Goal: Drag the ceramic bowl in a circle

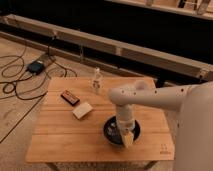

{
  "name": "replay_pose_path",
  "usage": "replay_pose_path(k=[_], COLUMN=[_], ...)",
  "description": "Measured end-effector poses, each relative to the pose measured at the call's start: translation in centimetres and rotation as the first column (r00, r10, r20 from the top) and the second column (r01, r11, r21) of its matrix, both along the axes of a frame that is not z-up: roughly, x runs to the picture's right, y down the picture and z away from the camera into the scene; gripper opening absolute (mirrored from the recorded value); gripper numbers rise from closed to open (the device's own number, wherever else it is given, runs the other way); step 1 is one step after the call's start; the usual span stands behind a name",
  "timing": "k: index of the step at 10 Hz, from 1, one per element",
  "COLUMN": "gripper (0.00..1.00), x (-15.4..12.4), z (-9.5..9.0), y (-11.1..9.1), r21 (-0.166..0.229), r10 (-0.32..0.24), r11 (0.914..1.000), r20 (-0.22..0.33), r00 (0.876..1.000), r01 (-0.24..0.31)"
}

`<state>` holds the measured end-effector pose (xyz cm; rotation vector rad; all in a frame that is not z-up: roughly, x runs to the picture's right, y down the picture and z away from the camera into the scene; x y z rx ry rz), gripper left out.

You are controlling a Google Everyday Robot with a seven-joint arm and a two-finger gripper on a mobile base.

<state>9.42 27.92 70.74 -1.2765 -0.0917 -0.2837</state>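
The ceramic bowl [114,131] is dark, round and shallow. It sits on the wooden table [60,135] near the front edge, right of the middle. My gripper [127,138] hangs from the white arm [150,96] and reaches down into the bowl at its right side, touching the inside or the rim. The arm covers part of the bowl.
A pale rectangular block [82,110] lies left of the bowl. A dark red-brown flat object [70,97] lies further left and back. A small white bottle [96,81] stands at the back middle. Cables and a box [36,66] lie on the floor at left.
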Motion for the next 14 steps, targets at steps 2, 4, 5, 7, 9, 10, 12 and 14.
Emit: replay_pose_path(k=[2, 4, 5, 7, 9, 10, 12, 14], gripper=[0.00, 0.00, 0.00, 0.00, 0.05, 0.15, 0.34, 0.58], x=[-2.7, -5.1, -5.4, -4.5, -3.0, -2.3, -1.9, -1.8], z=[0.6, 1.8, 2.3, 3.8, 4.9, 5.5, 6.3, 7.4], y=[-0.7, -2.2, -2.8, -4.3, -5.2, -5.6, -6.1, -6.4], r21=[0.024, 0.067, 0.081, 0.116, 0.138, 0.151, 0.172, 0.203], r10=[-0.001, -0.014, -0.020, -0.028, -0.021, -0.014, 0.003, 0.045], r11=[0.9997, 0.9977, 0.9966, 0.9932, 0.9904, 0.9885, 0.9850, 0.9778], r20=[0.058, 0.111, 0.117, 0.102, 0.074, 0.060, 0.052, 0.043], r00=[0.998, 0.994, 0.993, 0.994, 0.997, 0.998, 0.999, 0.998], r01=[-0.001, 0.007, 0.011, 0.016, 0.011, 0.005, -0.012, -0.052])
